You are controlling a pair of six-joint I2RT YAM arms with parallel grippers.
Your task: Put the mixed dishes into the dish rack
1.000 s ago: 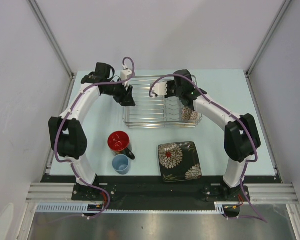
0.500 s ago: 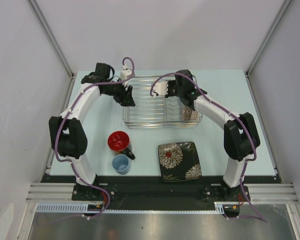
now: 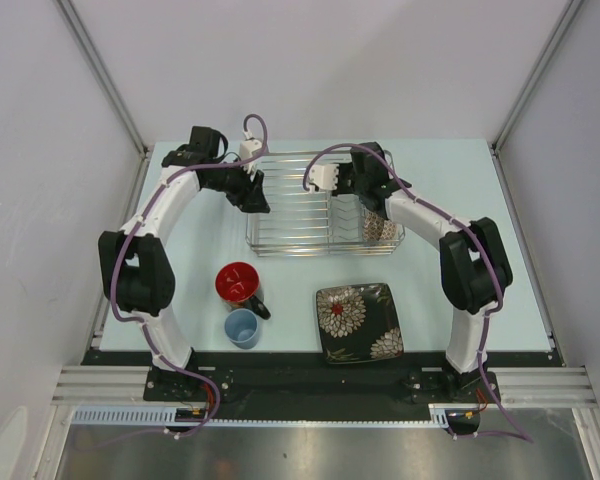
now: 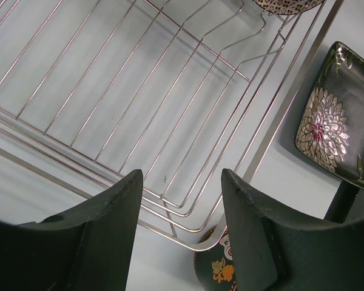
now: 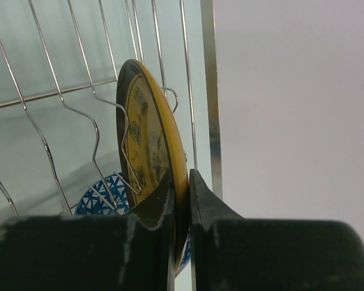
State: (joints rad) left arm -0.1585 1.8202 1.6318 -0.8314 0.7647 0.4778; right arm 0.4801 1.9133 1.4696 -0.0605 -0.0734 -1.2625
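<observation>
Pale-blue table (image 3: 465, 172) holds dish rack (image 3: 300, 251); walls (image 3: 40, 150) seemingly grey.

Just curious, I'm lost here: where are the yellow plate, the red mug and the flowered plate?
yellow plate (image 5: 150, 136): right wrist view, its patterned face.
red mug (image 3: 238, 282): top view, its red inside.
flowered plate (image 3: 359, 322): top view, its middle.
</observation>
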